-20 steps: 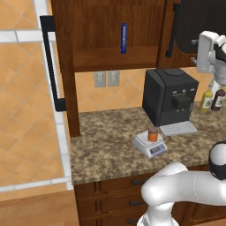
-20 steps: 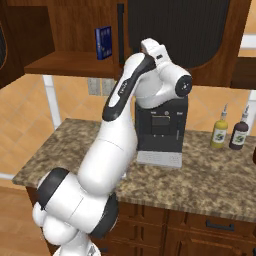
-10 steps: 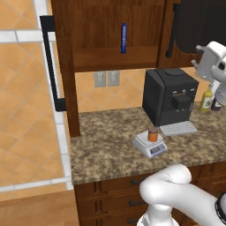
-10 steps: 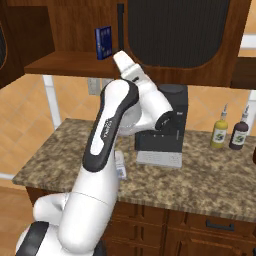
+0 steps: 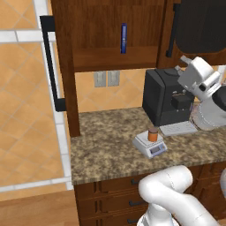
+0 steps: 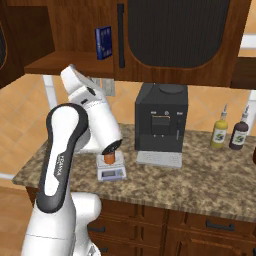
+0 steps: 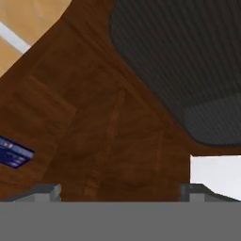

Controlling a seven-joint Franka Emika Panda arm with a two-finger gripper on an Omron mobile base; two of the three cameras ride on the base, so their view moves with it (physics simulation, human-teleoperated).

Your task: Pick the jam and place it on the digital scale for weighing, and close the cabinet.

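The jam (image 5: pixel 152 133) (image 6: pixel 109 158), a small orange-brown jar, stands upright on the light grey digital scale (image 5: pixel 150 145) (image 6: pixel 112 172) on the counter. The cabinet (image 5: pixel 101 31) (image 6: pixel 70 30) has its left door (image 5: pixel 66 84) swung out with its black handle (image 5: pixel 49 62) facing left; the right glass door (image 6: pixel 185 35) is shut. My gripper (image 7: pixel 120 189) is open with nothing between its fingertips (image 7: pixel 47 190), looking up at the cabinet's wood and dark glass. The hand (image 5: pixel 197 74) (image 6: pixel 75 77) is raised above counter height, apart from the jam.
A big black coffee machine (image 5: pixel 165 101) (image 6: pixel 161 120) stands right of the scale. A blue box (image 5: pixel 124 38) (image 6: pixel 103 42) sits on the cabinet shelf. Two bottles (image 6: pixel 219 132) stand at the counter's right. Drawers (image 6: pixel 210 225) run below the granite counter (image 6: pixel 200 175).
The hand has come down and back from the upper cabinet, swinging left in the right base view. The jam stays on the scale and the gripper stays open.
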